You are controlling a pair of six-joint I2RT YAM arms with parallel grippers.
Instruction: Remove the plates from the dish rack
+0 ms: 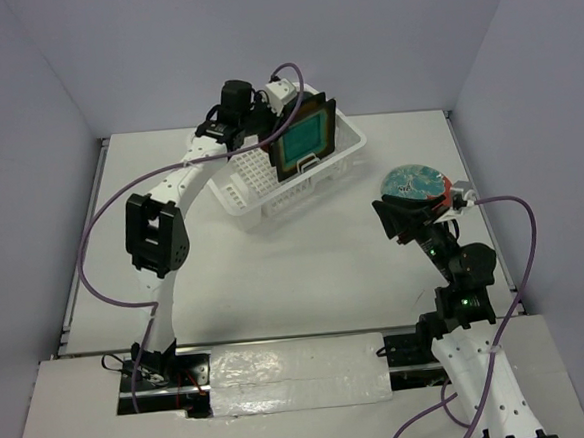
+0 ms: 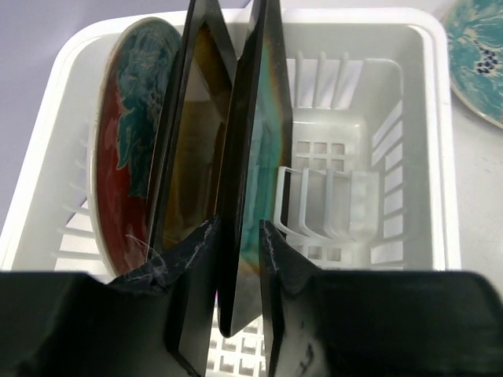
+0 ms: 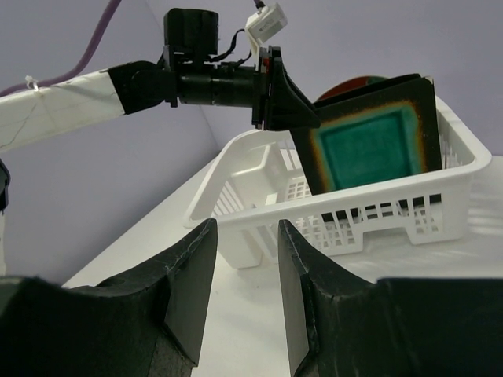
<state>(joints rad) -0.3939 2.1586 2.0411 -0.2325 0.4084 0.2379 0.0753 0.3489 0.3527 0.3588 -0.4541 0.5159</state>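
Has left gripper jaws open around dark-rimmed teal-centred square plate [image 2: 259, 118] in white lattice plastic dish rack [image 1: 240, 198], hemmed on far side by amber-centred square plate [image 2: 192, 157]. Holds right gripper [image 3: 245, 236] jaws narrowly apart, empty.

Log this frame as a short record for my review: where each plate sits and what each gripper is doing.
dish rack: holds three plates standing on edge
teal square plate: in the rack, between open jaws at an upper corner
amber square plate: in the rack, next to the teal one
round plate in rack: beyond the amber one
round plate on table: lying to the right of the rack
left gripper: part open around the teal square plate
right gripper: open, empty, facing the rack
unloaded: one of four
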